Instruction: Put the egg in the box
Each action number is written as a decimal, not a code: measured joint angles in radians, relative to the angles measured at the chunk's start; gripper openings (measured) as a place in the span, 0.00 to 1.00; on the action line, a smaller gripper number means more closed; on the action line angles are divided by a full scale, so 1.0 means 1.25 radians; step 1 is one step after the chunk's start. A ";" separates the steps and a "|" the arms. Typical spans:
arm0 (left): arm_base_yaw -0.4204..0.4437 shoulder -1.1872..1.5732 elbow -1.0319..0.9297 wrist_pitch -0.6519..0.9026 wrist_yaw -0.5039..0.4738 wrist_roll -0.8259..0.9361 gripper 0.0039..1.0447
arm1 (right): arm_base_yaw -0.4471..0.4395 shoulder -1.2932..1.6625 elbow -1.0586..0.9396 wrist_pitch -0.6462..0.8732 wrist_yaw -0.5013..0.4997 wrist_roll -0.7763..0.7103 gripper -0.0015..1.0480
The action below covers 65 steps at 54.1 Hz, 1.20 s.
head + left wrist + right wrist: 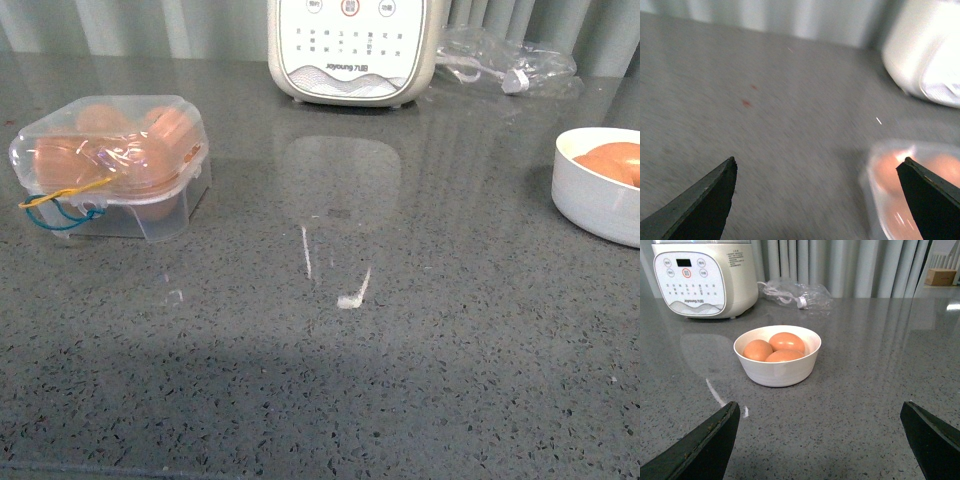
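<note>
The clear plastic box (110,165) sits at the left of the counter with its lid down, orange-brown eggs inside and a blue and yellow cord at its front. Three eggs (786,342) lie in a round white bowl (777,371), which the front view shows at the far right (590,200). My left gripper (820,195) is open and empty above the counter, with a corner of the box (900,190) beside one fingertip. Short of the bowl, my right gripper (820,435) is open with nothing between its fingers. Neither arm shows in the front view.
A white Joyoung cooker (350,50) stands at the back centre. A crumpled clear plastic bag (505,62) lies to its right. The counter is grey speckled stone (330,380) with a curtain behind it.
</note>
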 joint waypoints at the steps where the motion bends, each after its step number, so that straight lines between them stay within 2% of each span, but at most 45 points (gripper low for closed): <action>1: 0.002 -0.014 -0.016 -0.017 0.015 0.015 0.94 | 0.000 0.000 0.000 0.000 0.000 0.000 0.93; 5: 0.017 -0.058 -0.073 -0.048 0.060 0.089 0.94 | 0.000 0.000 0.000 0.000 0.000 0.000 0.93; 13: 0.069 -0.152 -0.147 -0.051 0.127 0.109 0.94 | 0.000 0.000 0.000 0.000 0.000 0.000 0.93; 26: 0.081 -0.190 -0.159 -0.027 0.120 0.105 0.92 | 0.000 0.000 0.000 0.000 -0.001 0.000 0.93; 30: 0.063 -0.194 -0.192 0.064 0.044 0.082 0.82 | 0.000 0.000 0.000 0.000 -0.001 0.000 0.93; 32: 0.052 -0.211 -0.218 0.096 0.011 0.071 0.74 | 0.000 0.000 0.000 0.000 -0.001 0.000 0.93; 43: 0.003 -0.311 -0.292 0.078 -0.033 0.056 0.34 | 0.000 0.000 0.000 0.000 -0.001 0.000 0.93; 49: -0.010 -0.352 -0.312 0.057 -0.049 0.052 0.19 | 0.000 0.000 0.000 0.000 -0.001 0.000 0.93; 53: -0.059 -0.393 -0.329 0.031 -0.116 0.051 0.03 | 0.000 0.000 0.000 0.000 -0.001 0.000 0.93; 57: -0.084 -0.432 -0.342 0.007 -0.122 0.049 0.03 | 0.000 0.000 0.000 0.000 -0.002 0.000 0.93; 65: -0.089 -0.481 -0.356 -0.027 -0.125 0.049 0.03 | 0.000 0.000 0.000 0.000 -0.001 0.000 0.93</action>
